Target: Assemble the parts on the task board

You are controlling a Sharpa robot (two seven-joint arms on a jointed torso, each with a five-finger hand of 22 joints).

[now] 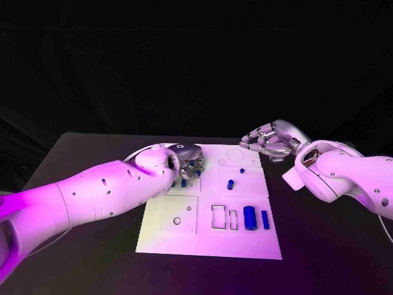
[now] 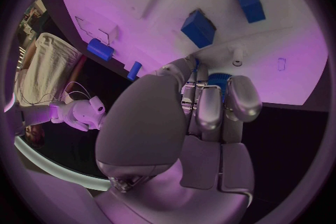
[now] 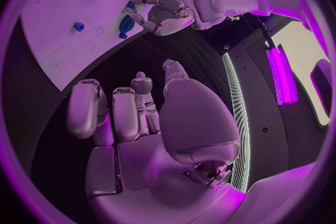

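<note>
The white task board lies in the middle of the black table. My left hand is over the board's far left part, and its fingers curl around a round blue part. The same round part sits at the left hand in the right wrist view. A thick blue cylinder and a thin blue bar lie near the board's right edge. Two small blue pieces sit mid-board. My right hand hovers off the board's far right corner, fingers loosely bent, holding nothing.
Two blue blocks stand on the board just to the near side of the left hand's fingers. Rectangular recesses and small round holes mark the board's near half. Bare black table surrounds the board.
</note>
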